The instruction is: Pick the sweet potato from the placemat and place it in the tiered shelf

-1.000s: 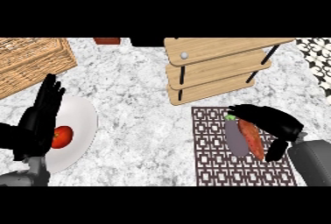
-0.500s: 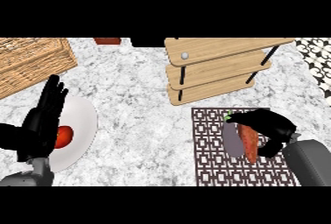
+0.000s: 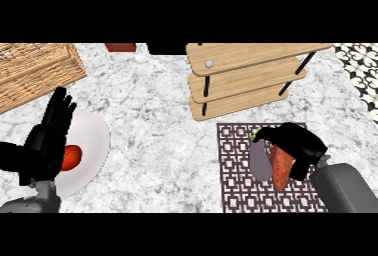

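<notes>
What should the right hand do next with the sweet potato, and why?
Probably lift it straight up. The right hand is curled over the sweet potato, which seems to sit low over the placemat, while the shelf stands further back. Raising it first should clear the mat before moving toward the shelf. The left hand rests open by the plate.

We see the orange-red sweet potato (image 3: pixel 281 167) lengthwise under our right hand (image 3: pixel 299 145), whose fingers curl over its upper end, above the patterned placemat (image 3: pixel 240 172). The wooden tiered shelf (image 3: pixel 247 75) stands just beyond that hand.
</notes>
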